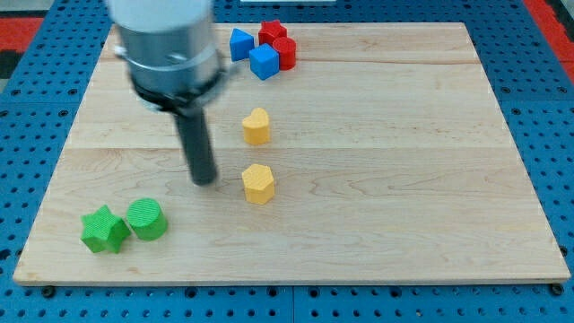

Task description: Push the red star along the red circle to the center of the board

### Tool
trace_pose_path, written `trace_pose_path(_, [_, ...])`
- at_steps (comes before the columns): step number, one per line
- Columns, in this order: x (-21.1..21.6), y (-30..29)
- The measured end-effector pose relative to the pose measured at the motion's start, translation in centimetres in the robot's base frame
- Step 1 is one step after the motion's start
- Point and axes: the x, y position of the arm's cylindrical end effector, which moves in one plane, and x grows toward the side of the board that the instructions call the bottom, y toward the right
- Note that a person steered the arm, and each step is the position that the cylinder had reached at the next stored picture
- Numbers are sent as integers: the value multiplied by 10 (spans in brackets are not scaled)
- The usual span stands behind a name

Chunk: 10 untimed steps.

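1. My tip (205, 182) rests on tabletop (404, 224), just left of yellow hexagon (258, 184); no claw on this rig, just a rod.
2. Red star (272, 32) & red circle (285, 51) touch at view's top, w/ blue cube (264, 62) and a 2nd blue block (240, 43).
3. Yellow heart (256, 126) sits mid-board.
4. Green star (104, 230) & green circle (146, 219) bottom-left.

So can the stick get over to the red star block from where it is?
Probably yes. My tip sits left of the yellow blocks, and the bare wooden board leads up to the red star block, though blue blocks and the red circle block crowd its lower side.
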Motion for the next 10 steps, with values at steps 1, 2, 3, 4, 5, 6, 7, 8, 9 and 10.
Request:
trace_pose_path(1, [-98,-25])
trace_pose_path(2, [-190,-11])
trace_pose_path(3, [-261,-20])
trace_pose_path(4, [-284,-6])
trace_pose_path(5, [-285,1])
trace_pose_path(6, [-284,30])
trace_pose_path(7, [-285,41])
trace_pose_path(8, [-284,86])
trace_pose_path(9, [-284,137])
trace_pose_path(10, [-280,139])
